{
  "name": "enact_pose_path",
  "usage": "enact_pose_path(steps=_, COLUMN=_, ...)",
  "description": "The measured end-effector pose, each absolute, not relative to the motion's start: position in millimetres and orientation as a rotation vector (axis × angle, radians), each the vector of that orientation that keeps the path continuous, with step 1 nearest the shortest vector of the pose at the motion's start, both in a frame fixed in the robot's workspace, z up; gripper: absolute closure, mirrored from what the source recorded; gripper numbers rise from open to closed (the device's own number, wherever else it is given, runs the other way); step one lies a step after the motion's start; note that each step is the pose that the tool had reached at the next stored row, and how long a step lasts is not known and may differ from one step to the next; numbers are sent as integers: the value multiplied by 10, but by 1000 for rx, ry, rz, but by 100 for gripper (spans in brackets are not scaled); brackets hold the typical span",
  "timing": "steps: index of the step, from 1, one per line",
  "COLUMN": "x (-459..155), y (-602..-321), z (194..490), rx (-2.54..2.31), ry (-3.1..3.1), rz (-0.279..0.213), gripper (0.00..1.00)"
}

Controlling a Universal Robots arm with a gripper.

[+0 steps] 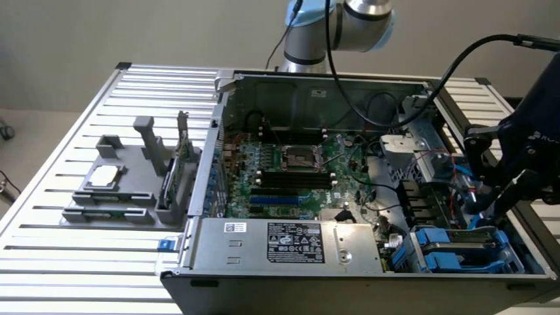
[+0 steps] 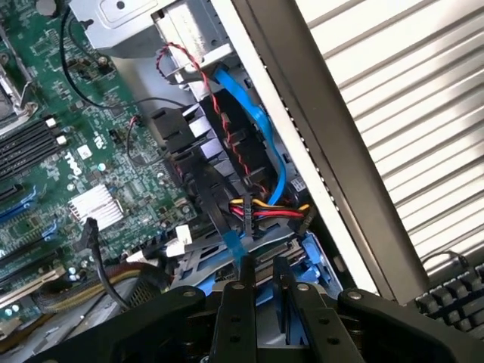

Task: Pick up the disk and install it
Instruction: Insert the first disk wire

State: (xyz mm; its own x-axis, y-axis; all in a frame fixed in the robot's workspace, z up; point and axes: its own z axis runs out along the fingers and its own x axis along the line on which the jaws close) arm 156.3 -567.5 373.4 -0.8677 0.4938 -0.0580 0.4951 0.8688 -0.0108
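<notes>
The disk point(image 1: 460, 237), grey metal framed in a blue plastic carrier, lies flat in the drive bay at the front corner of the open computer case, on the exterior view's right. My gripper point(image 1: 492, 215) reaches down into that corner from the right. In the wrist view its two black fingers point(image 2: 238, 302) stand close together over the edge of the disk point(image 2: 215, 265) and its blue frame, part open and holding nothing. Most of the disk is hidden under the fingers and the cables.
Red, yellow and black wires and a blue cable point(image 2: 261, 128) cross just beyond the bay. The motherboard point(image 1: 289, 164) fills the case floor, with the long grey box point(image 1: 293, 244) along the front. A grey rack point(image 1: 114, 190) holding a small silver chip point(image 1: 103, 176) stands on the slatted table.
</notes>
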Motion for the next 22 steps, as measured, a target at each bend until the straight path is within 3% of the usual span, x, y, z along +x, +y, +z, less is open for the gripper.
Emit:
enact_pose_path(steps=6, x=1687, y=-5663, z=3734, rx=825, ry=2971, rz=-68, gripper=75)
enact_pose_path(steps=22, x=1712, y=-5663, z=3585, rx=1102, ry=2882, rz=-84, gripper=75)
